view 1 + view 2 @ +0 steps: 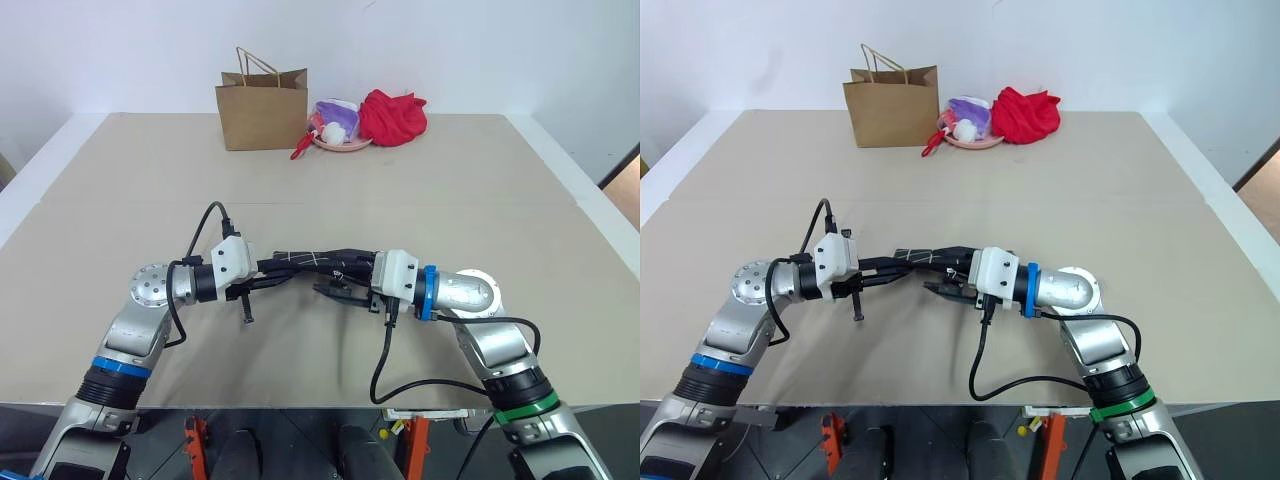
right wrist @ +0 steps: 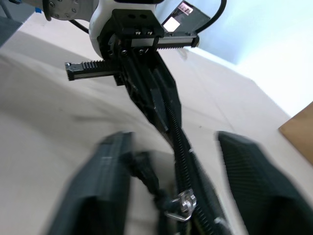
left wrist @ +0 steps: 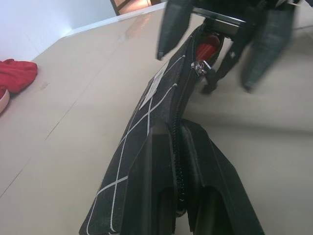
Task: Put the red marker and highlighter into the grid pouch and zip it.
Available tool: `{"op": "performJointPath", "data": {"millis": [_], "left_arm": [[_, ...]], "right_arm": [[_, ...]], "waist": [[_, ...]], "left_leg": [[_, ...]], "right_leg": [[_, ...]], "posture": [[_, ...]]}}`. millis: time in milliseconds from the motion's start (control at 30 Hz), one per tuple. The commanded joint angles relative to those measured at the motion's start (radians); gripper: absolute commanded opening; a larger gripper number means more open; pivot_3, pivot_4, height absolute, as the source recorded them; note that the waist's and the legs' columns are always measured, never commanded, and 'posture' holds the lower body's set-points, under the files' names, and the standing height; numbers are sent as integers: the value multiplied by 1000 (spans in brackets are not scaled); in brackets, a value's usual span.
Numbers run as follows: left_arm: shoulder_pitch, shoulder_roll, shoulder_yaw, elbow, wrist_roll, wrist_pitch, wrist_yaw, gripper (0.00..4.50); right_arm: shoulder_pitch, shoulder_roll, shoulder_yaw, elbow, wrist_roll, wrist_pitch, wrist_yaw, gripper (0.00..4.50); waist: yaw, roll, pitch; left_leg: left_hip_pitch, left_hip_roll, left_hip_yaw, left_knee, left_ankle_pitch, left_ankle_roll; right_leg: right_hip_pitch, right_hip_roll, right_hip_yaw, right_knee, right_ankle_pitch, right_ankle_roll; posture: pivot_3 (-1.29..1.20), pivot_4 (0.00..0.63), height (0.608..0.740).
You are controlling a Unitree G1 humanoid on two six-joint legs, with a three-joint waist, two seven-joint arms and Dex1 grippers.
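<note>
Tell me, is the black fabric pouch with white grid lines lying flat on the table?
No, the black grid pouch is held up off the beige table between the two arms, with the left gripper clamped on one end.

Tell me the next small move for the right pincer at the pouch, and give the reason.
Probably close the right pincer on the silver zipper pull. The left pincer is shut on one end of the grid pouch, holding it up off the table, and the pull sits between the right pincer's parted fingers. The red marker shows inside the unzipped opening, so zipping seems to be what remains.
</note>
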Motion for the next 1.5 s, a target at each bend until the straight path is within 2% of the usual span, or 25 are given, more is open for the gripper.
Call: {"op": "performJointPath", "data": {"millis": [33, 67, 100, 400, 767, 1100, 1233, 1500], "left_arm": [[-15, 6, 12, -47, -4, 1, 10, 0], [-15, 6, 13, -47, -3, 1, 11, 0], [-15, 7, 13, -47, -3, 1, 11, 0], [-14, 9, 13, -37, 4, -7, 12, 0], [1, 16, 14, -34, 18, -18, 14, 0], [11, 22, 20, -30, 25, -29, 13, 0], [17, 38, 26, -22, 34, -42, 8, 0], [18, 44, 21, -21, 32, -50, 8, 0]], "right_arm": [[-12, 1, -8, 5, -7, -58, -3, 644], [-9, -1, -10, 6, -5, -66, -1, 158], [-7, -4, -11, 8, -6, -76, 1, 63], [16, -11, -34, -49, 57, -18, -6, 63], [132, -160, -175, -119, 131, 41, 7, 63], [192, -208, -258, -126, 146, 61, -16, 63], [283, -287, -358, -83, 129, 19, 0, 63], [363, -327, -420, -61, 125, -8, -17, 63]], "waist": [[0, 0, 0], [0, 0, 0], [0, 0, 0], [0, 0, 0], [3, 0, 0], [2, 0, 0], [7, 0, 0], [2, 0, 0]], "left_leg": [[0, 0, 0, 0, 0, 0], [0, 0, 0, 0, 0, 0], [0, 0, 0, 0, 0, 0], [0, 0, 0, 0, 0, 0], [0, 0, 0, 0, 0, 0], [0, 0, 0, 0, 0, 0], [1, 0, 0, 0, 0, 0], [2, 0, 0, 1, 0, 0]], "right_leg": [[0, 0, 0, 0, 0, 0], [0, 0, 0, 0, 0, 0], [0, 0, 0, 0, 0, 0], [0, 0, 0, 0, 0, 0], [0, 0, 0, 0, 0, 0], [1, 0, 0, 0, 0, 0], [1, 0, 0, 0, 0, 0], [2, 0, 0, 0, 0, 0]], "posture": [[0, 150, 740], [0, 150, 740], [0, 150, 740], [0, 150, 740], [0, 150, 740], [0, 150, 740], [0, 150, 740], [0, 150, 740]]}}
